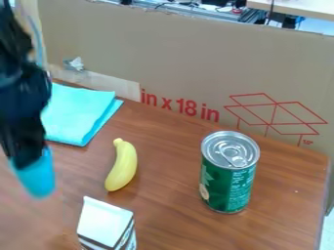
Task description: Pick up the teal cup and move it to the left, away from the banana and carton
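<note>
Hand: black gripper (36,179); we can't tell opening
Near: folded turquoise cloth (77,113), curved yellow banana (122,166)
Right: upright green metal can (228,178)

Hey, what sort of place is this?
Probably a robotics lab: a black jointed robot arm hangs over a brown wood-look table, and behind a flat brown cardboard screen lie grey metal framing and thin cables.

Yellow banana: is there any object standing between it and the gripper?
Nothing visible stands between the gripper and the banana; the carton is off to the near side, the blue cloth to the far side.
</note>
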You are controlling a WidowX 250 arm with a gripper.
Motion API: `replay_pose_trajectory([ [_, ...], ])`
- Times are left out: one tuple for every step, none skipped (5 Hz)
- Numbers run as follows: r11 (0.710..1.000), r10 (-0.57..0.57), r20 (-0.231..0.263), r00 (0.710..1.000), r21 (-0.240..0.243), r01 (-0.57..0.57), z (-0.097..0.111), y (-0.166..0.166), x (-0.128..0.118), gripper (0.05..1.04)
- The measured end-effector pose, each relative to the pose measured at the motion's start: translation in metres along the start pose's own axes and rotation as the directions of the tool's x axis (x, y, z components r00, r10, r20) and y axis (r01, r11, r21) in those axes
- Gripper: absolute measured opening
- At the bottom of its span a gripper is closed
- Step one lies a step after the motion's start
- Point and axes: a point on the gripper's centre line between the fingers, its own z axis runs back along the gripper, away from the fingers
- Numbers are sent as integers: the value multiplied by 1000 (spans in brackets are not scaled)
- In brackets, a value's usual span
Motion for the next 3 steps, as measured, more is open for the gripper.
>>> replay_pose_trajectory([
  [994, 110, 16, 994, 25, -110, 9, 44, 15, 104],
  [975, 219, -42, 975, -23, -220, -7, 87, 29, 104],
  [957, 284, -78, 956, -45, -288, -13, 116, 32, 104],
])
